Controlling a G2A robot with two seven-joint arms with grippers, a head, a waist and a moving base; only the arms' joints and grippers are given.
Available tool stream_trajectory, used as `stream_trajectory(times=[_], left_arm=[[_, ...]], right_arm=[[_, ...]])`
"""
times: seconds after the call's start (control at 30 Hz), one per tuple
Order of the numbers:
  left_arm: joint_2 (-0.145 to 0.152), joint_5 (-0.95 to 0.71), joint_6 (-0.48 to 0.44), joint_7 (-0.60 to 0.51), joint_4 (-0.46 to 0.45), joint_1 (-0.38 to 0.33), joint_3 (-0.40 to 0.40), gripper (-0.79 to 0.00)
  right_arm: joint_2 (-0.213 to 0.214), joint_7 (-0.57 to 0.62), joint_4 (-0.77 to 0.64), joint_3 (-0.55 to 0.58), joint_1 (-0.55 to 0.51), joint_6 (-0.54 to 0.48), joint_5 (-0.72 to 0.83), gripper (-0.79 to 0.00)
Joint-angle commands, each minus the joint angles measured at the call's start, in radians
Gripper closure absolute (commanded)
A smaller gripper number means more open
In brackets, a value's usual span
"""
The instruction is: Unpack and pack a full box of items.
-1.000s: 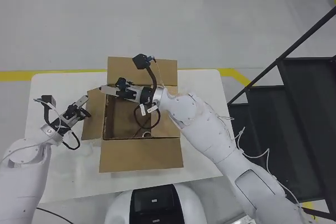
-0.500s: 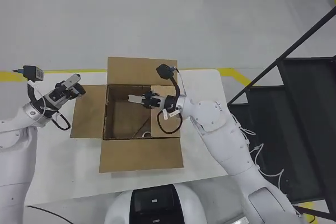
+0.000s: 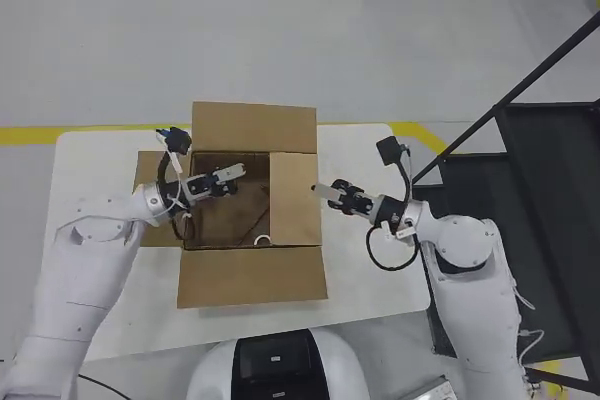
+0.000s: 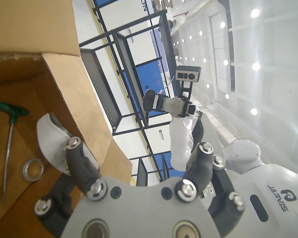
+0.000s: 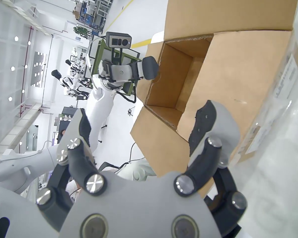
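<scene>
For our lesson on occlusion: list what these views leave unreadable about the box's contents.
Top view: box interior shadowed, items too small to name.
Right wrist view: a flap hides the floor.
Left wrist view: left gripper covers floor beside the green key.

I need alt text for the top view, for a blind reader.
An open cardboard box sits on a white table. The left tool, open, is over the box's left side; the right tool, also open and empty, is near its right side.
</scene>
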Motion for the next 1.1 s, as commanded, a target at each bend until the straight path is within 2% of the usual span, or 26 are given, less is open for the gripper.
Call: stream_trajectory(times=[0.0,0.23,0.43,0.53,0.63,0.73,0.87,1.07], left_arm=[[-0.011,0.02,-0.007,0.027,0.029,-0.02,0.045,-0.785],[-0.055,0.109,-0.06,0.14,0.143,-0.086,0.174,-0.785],[-0.104,0.148,-0.097,0.241,0.27,-0.138,0.279,-0.785],[-0.13,0.129,-0.101,0.276,0.33,-0.164,0.314,-0.785],[-0.149,0.049,-0.098,0.29,0.372,-0.189,0.315,-0.785],[-0.16,-0.033,-0.128,0.302,0.377,-0.203,0.294,-0.785],[-0.169,-0.141,-0.133,0.275,0.34,-0.219,0.266,-0.785],[-0.198,-0.202,-0.135,0.246,0.289,-0.239,0.299,-0.785]], right_arm=[[0.004,0.0,-0.013,0.01,-0.02,-0.001,0.01,-0.785],[0.016,-0.006,-0.035,0.017,-0.06,0.001,0.039,-0.785],[0.024,-0.001,-0.046,0.006,-0.08,-0.008,0.095,-0.785],[0.028,0.001,-0.048,-0.001,-0.081,-0.005,0.102,-0.785],[0.032,0.002,-0.055,-0.009,-0.081,-0.007,0.121,-0.785],[0.037,0.011,-0.056,-0.012,-0.079,-0.01,0.139,-0.785],[0.041,0.016,-0.06,-0.022,-0.068,-0.034,0.184,-0.785],[0.05,0.022,-0.06,-0.032,-0.058,-0.058,0.22,-0.785]])
